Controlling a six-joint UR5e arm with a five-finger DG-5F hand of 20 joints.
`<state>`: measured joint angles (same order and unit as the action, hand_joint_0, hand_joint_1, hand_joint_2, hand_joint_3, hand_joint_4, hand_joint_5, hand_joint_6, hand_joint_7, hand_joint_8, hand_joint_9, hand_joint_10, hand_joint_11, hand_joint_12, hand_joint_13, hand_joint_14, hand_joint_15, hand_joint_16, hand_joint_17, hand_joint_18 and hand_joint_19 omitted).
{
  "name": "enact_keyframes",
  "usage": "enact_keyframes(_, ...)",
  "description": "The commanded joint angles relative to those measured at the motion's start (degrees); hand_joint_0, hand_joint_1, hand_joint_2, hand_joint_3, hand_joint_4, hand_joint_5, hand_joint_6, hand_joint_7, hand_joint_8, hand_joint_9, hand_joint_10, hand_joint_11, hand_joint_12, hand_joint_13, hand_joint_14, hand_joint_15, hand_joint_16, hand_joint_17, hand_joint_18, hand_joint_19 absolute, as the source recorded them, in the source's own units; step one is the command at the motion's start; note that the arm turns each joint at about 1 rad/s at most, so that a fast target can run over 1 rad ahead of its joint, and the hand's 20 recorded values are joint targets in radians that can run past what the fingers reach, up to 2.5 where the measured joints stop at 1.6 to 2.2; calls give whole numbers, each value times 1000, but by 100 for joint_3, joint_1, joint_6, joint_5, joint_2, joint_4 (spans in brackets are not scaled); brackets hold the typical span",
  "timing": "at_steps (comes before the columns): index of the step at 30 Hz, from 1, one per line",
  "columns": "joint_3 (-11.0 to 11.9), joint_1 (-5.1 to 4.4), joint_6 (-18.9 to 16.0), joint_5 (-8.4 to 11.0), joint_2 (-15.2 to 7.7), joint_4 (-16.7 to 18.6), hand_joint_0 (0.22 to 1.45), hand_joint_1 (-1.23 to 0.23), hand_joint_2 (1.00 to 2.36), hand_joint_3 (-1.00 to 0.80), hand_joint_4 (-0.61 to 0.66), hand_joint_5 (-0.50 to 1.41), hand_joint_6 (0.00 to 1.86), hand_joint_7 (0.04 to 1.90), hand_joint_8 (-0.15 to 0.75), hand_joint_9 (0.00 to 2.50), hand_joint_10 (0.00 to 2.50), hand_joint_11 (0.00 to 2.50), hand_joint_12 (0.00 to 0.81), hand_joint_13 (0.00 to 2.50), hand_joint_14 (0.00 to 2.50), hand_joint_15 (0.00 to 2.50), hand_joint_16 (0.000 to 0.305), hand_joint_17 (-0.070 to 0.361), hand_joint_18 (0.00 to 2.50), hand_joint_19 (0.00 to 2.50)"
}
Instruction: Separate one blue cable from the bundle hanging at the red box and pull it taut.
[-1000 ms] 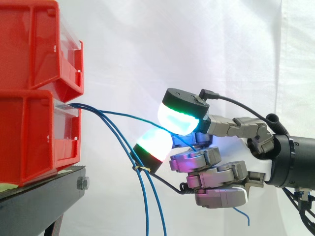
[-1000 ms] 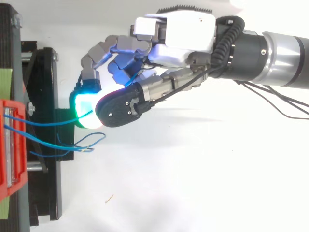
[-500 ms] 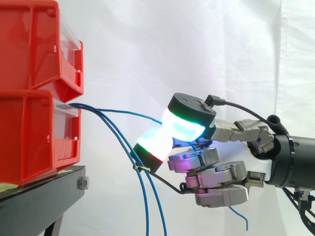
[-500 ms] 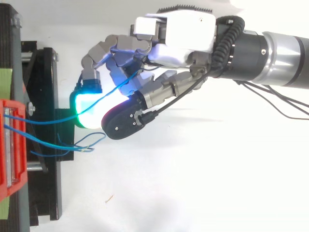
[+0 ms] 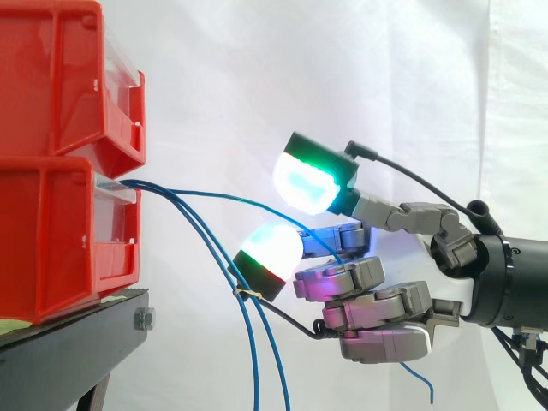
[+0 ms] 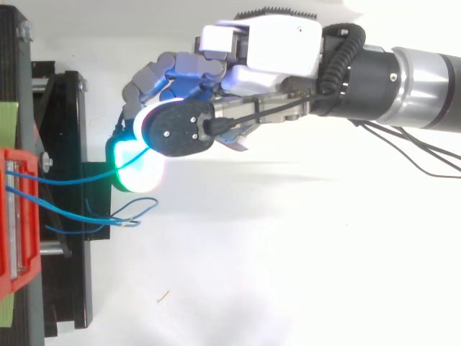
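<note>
So from where I'm standing, the thin blue cable (image 5: 231,199) comes out of the front of the lower red plastic box (image 5: 60,240) on the left and arcs across to the robot's grey multi-fingered hand (image 5: 377,304) on the right. It's well apart from the rest of the blue cable bundle (image 5: 250,342), which droops down past the black metal stand (image 5: 77,342) with a small pale tie (image 5: 247,294) on it. The hand is closed on that one cable: it lies across the glowing white fingertip pad (image 5: 272,247), runs in among the curled fingers, and its loose end pokes out underneath. The green-and-white thumb pad (image 5: 308,181) sits up clear of it though, so I'd say the hold is pretty loose. There's a sag in the line, so not taut yet imo. I'd bring the thumb down onto the cable against that fingertip pad first, get a proper pinch, then draw slowly off to the right, level with the box's opening, and stop once the sag is gone. Without the pinch it'll likely just slide through. Yank it and you might shift the box or snag the drooping ones, which hang just beside that lower fingertip.
</note>
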<state>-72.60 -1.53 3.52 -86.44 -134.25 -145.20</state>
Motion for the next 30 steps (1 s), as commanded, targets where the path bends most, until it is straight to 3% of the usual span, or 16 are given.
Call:
enact_keyframes(1, 0, -6, 0, 4, -5, 0, 617, -483, 1019, -159, 162, -203, 832, 950, 336, 620, 2500, 1580, 385, 1214, 2500, 1028, 48, 108, 1614, 1110)
enact_keyframes(2, 0, -6, 0, 4, 4, 0, 614, -484, 1020, -150, 164, -203, 832, 946, 337, 619, 2500, 1569, 384, 1211, 2500, 1036, 50, 112, 1617, 1104)
enact_keyframes(4, 0, -6, 0, -5, -5, 0, 624, -653, 1016, -55, 190, -208, 845, 927, 358, 601, 2500, 1478, 390, 1233, 2500, 989, 54, 122, 1646, 993)
enact_keyframes(8, 0, 3, 8, -5, 4, 0, 637, -675, 1019, -103, 184, -211, 849, 909, 343, 592, 2500, 1510, 383, 1204, 2500, 1026, 48, 109, 1636, 1158)
enact_keyframes(13, 0, 3, 17, -5, -5, -9, 646, -738, 1015, -303, 165, -218, 854, 931, 326, 566, 2500, 1558, 367, 1161, 2500, 1072, 43, 98, 1628, 1389)
enact_keyframes(24, 0, 3, 17, -5, -5, -9, 662, -772, 1011, -367, 166, -218, 863, 919, 318, 561, 2500, 1567, 364, 1145, 2500, 1078, 43, 97, 1635, 1507)
enact_keyframes(30, 0, 3, 17, -5, -5, -9, 649, -773, 1017, -287, 148, -217, 868, 933, 314, 556, 2500, 1578, 361, 1139, 2500, 1069, 43, 97, 1636, 1500)
